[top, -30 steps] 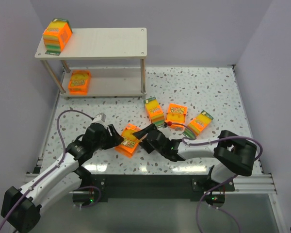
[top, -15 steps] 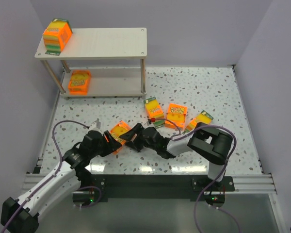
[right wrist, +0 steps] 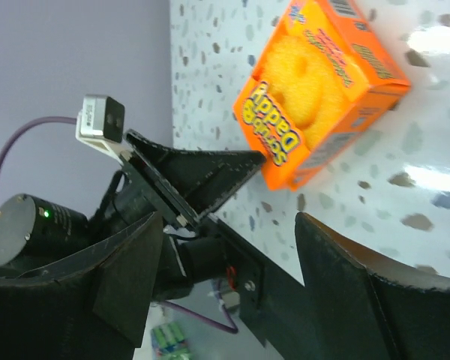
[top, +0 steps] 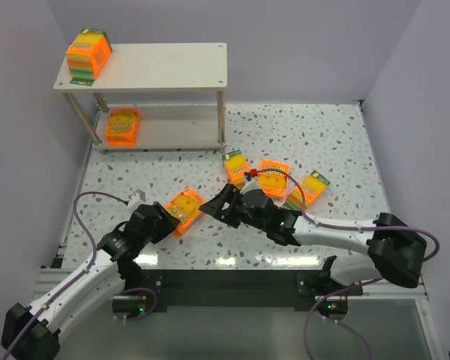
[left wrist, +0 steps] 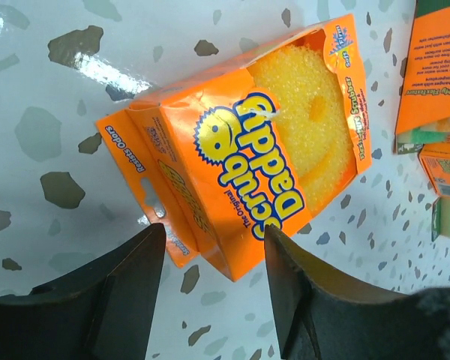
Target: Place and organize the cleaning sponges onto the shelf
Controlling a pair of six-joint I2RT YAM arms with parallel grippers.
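The left gripper (left wrist: 214,240), fingers apart, faces the end of a pack (left wrist: 247,157) lying on the desk (top: 300,135). The right gripper (right wrist: 231,223), also apart, faces the pack from the other side. The left gripper should probably straddle the pack's near end, clamp squarely and lift before carrying. There are 6 packs: 1 on the top board (top: 88,52) of the shelf (top: 157,64), 1 on the lower board (top: 123,125), 4 on the desk.

Speckled white table (top: 307,135), shelf (top: 157,64) at far left, four orange sponge packs (top: 274,178) lying mid-table.
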